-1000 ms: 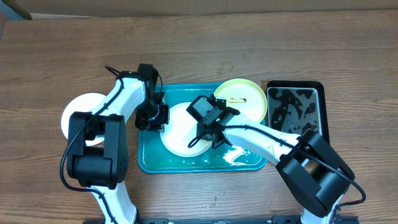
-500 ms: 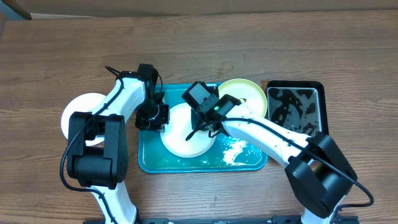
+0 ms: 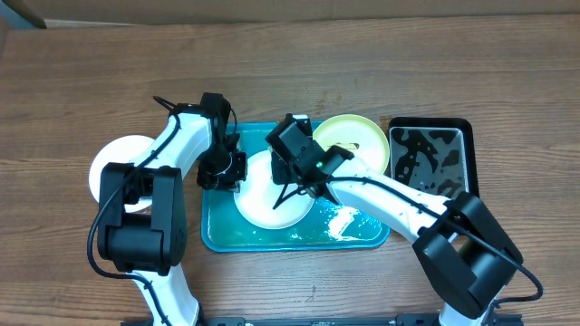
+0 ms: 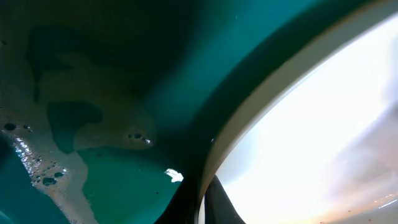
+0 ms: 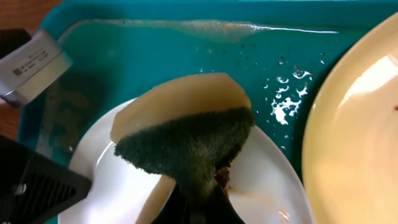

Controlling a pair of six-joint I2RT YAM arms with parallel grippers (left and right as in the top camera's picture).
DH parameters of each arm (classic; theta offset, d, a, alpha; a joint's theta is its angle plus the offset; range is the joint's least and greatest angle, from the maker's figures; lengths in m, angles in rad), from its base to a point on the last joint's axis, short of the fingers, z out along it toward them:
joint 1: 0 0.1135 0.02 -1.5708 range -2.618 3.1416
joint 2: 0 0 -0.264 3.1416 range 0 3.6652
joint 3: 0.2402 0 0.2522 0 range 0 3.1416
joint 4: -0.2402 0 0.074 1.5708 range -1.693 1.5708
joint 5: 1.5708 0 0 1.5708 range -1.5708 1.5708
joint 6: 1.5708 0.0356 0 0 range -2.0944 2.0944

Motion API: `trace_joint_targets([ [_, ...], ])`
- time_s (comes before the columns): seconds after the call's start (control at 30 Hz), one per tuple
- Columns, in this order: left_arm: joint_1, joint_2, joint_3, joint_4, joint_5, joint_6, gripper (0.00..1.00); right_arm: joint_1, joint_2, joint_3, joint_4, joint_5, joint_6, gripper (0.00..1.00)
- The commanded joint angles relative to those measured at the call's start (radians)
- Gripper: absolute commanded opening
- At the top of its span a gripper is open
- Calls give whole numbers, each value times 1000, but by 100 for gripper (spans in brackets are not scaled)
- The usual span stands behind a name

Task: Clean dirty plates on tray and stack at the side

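A white plate (image 3: 258,206) lies in the teal tray (image 3: 272,240). My left gripper (image 3: 232,172) is shut on its left rim; in the left wrist view the fingers (image 4: 202,202) pinch the rim of the plate (image 4: 323,124). My right gripper (image 3: 297,184) is shut on a green and yellow sponge (image 5: 186,143) held just above the plate (image 5: 267,186) by a brown smear (image 5: 222,177). The pale yellow-green plate (image 3: 361,143) rests at the tray's far right corner. A second white plate (image 3: 111,163) sits on the table to the left.
A black tub (image 3: 430,158) with dark water stands right of the tray. White foam (image 3: 343,222) lies on the wet tray floor at the front right. The left arm's housing (image 5: 31,180) is close to the sponge.
My right gripper has carried the sponge from the plate's front right toward its far middle. The left gripper and the plates have not moved.
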State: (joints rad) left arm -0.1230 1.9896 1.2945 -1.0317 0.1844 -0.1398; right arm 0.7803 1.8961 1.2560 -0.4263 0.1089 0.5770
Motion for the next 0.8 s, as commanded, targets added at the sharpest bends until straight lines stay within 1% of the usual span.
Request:
trace_joint_targets([
  [0.0, 5, 44, -35, 8, -84, -25, 4, 0, -25, -48, 75, 1, -5, 4],
  [0.1, 5, 44, -35, 8, -83, -25, 4, 0, -7, -74, 141, 2, -6, 4],
  [0.23, 5, 44, -35, 7, -83, -25, 4, 0, 41, -74, 183, 2, -6, 4],
  [0.4, 5, 44, -35, 0, -84, -25, 4, -3, 97, -74, 182, 2, -30, 4],
  [0.47, 5, 44, -35, -2, -84, -25, 4, -4, 102, -74, 146, 40, -40, 4],
  [0.63, 5, 44, -35, 0, -84, -25, 4, -8, 101, -73, 4, 211, -40, 4],
  [0.77, 5, 44, -35, -4, -84, -25, 4, -8, 101, -73, -118, 231, -39, 4],
])
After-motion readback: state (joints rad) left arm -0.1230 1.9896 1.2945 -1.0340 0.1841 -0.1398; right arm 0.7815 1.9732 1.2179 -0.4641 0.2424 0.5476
